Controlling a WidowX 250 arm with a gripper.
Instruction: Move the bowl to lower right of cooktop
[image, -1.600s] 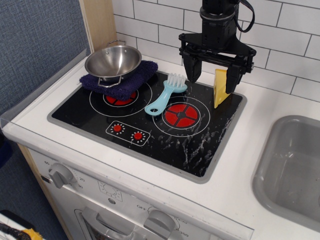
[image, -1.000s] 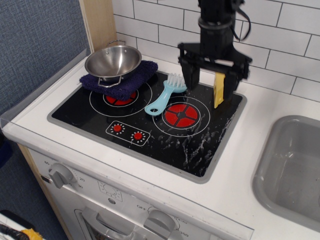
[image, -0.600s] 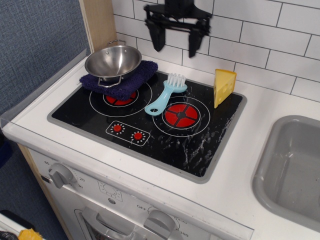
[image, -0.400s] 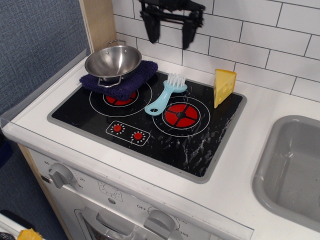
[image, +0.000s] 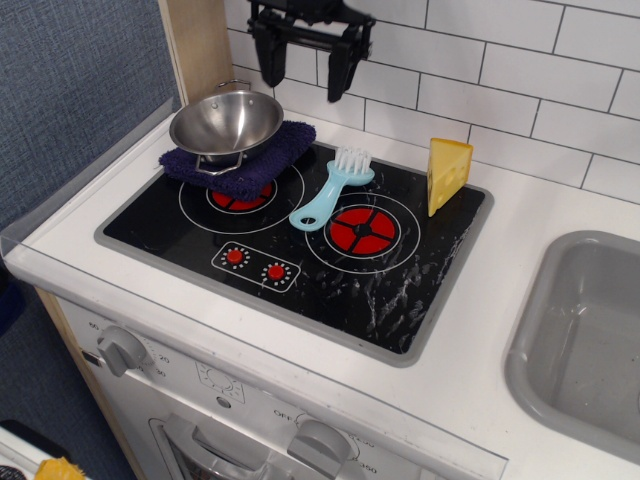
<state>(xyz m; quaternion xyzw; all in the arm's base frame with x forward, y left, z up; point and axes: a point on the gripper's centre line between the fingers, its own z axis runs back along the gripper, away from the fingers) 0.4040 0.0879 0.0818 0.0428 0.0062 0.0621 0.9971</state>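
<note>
The shiny steel bowl (image: 226, 122) sits on a dark blue cloth (image: 250, 162) over the upper left burner of the black cooktop (image: 400, 290). My gripper (image: 300, 82) hangs open and empty high at the back, against the tiled wall, a little right of and above the bowl. Its two black fingers (image: 266, 62) point down, apart from the bowl. The lower right part of the cooktop holds nothing.
A light blue brush (image: 332, 186) lies between the two burners. A yellow cheese wedge (image: 446, 173) stands at the cooktop's upper right corner. A grey sink basin (image: 590, 340) lies to the right. A wooden post (image: 200, 45) stands behind the bowl.
The gripper has left the cheese wedge at the upper right corner, risen, and moved left along the wall toward the bowl. The bowl has not moved.
</note>
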